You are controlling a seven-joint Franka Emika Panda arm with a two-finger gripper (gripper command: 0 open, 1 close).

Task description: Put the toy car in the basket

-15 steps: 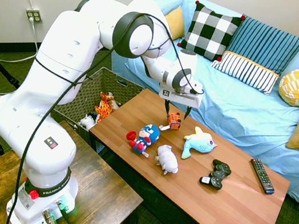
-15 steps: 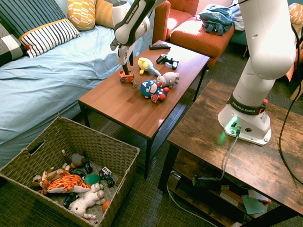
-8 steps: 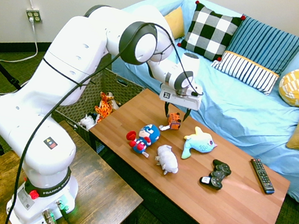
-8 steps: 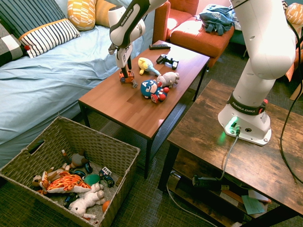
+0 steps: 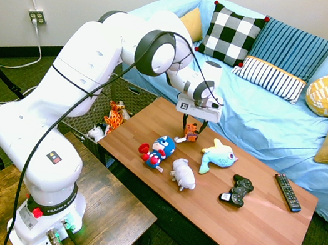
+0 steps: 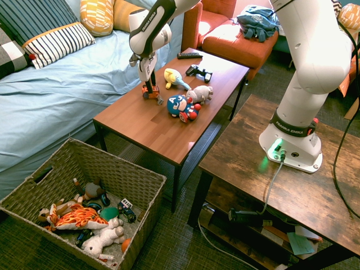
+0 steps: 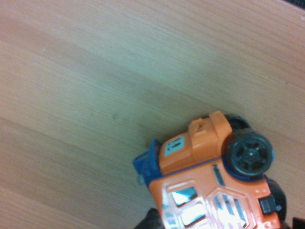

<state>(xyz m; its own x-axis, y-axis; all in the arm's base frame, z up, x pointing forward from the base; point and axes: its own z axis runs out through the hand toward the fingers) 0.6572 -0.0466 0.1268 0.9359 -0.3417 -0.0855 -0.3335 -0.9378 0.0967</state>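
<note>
Orange boxy plastic toy car, with dark wheels and blue parts, is on the brown wooden desk, near the edge beside the sofa covered in light blue cloth. The black pincer is at the car, coming from above, but it does not grip it yet. We judge that this is the grasping step, and that the approach from above is chosen because the neighbours lie to one side: the blue-and-red plush figure towards the lower left of the first exterior view, and the blue-and-yellow plush dolphin to the right. Both are near the car, yet apart from it, so a straight lift should not disturb them.

A small grey part reaches from the car towards the plush figure; we would keep it free of the figure when lifting. The hard, smooth body could slip if it is taken only by a corner, so we think a firm hold across the body is better.

The large grey-brown woven basket, at the lower left of the second exterior view, stands lower than the desk. Therefore we would raise the car, carry it over the woven rim and release it above the toys inside.
</note>
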